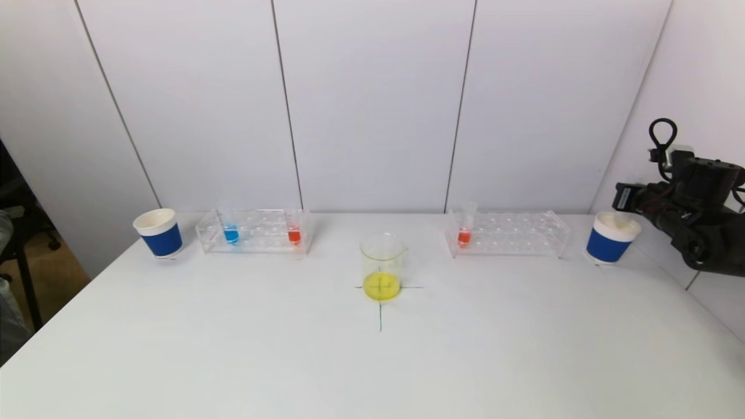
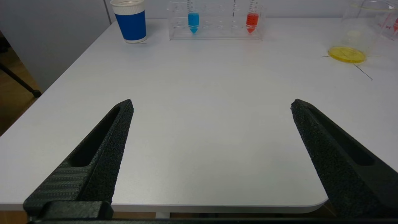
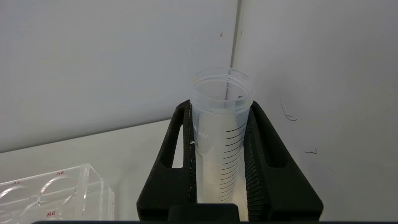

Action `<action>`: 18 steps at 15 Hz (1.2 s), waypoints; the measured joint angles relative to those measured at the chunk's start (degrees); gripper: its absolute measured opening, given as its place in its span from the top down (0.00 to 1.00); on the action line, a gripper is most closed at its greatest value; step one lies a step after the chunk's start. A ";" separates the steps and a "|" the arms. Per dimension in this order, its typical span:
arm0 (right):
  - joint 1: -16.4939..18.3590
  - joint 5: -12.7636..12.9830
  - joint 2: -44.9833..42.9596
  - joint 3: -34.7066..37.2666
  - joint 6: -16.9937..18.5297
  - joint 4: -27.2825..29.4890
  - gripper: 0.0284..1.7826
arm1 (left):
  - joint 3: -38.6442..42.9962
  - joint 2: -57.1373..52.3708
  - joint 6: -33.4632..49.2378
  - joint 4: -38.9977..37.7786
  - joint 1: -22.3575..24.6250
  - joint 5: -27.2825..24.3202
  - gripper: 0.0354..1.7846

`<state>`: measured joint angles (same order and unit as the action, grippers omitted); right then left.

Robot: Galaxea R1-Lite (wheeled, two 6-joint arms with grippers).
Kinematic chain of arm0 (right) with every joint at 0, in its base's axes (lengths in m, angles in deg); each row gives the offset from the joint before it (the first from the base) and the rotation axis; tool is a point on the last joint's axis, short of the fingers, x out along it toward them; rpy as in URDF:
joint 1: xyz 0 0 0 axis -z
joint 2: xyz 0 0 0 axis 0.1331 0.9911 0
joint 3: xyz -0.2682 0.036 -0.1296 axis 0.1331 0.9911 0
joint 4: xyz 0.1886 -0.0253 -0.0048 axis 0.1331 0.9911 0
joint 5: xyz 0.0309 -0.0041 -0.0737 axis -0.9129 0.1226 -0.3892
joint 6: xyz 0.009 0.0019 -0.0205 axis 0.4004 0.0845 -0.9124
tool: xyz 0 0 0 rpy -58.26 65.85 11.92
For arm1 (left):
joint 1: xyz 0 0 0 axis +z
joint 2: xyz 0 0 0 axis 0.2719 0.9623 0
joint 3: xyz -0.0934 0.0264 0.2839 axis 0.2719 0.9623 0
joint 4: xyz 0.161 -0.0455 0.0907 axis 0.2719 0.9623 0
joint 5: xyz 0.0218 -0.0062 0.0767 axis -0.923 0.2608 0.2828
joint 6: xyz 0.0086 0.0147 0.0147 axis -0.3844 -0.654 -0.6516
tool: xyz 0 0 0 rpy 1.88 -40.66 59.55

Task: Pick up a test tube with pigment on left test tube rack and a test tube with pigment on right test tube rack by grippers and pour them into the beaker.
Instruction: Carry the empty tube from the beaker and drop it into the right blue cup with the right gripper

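jaws clamped on clear empty test tube in right gripper, tube upright, over right blue cup. left gripper spread wide, holding nothing, near table's front edge. next target: blue tube and red tube upright in left rack, well ahead of left jaws, left arm nearer. beaker at centre.

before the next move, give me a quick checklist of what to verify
1. Right gripper shut on the held tube: ok.
2. Held tube shows no pigment inside: ok.
3. Held tube lined up over the right cup: cannot tell.
4. Left gripper open, holding nothing: ok.
5. Blue tube and red tube upright in the left rack: ok.
6. Beaker upright on its cross mark: ok.
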<state>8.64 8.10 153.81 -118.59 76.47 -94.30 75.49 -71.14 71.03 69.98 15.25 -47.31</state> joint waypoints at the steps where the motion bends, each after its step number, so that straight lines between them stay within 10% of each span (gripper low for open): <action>1: -0.06 0.02 0.23 0.10 0.02 -0.26 0.74 | 0.00 0.00 -0.01 0.00 0.00 0.00 0.01; 18: -0.39 0.13 1.22 3.94 0.09 -3.82 0.74 | 0.00 0.00 -0.01 0.00 0.00 0.00 0.01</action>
<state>8.25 8.23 155.02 -114.65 76.56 -98.12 75.49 -71.14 71.02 69.98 15.25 -47.31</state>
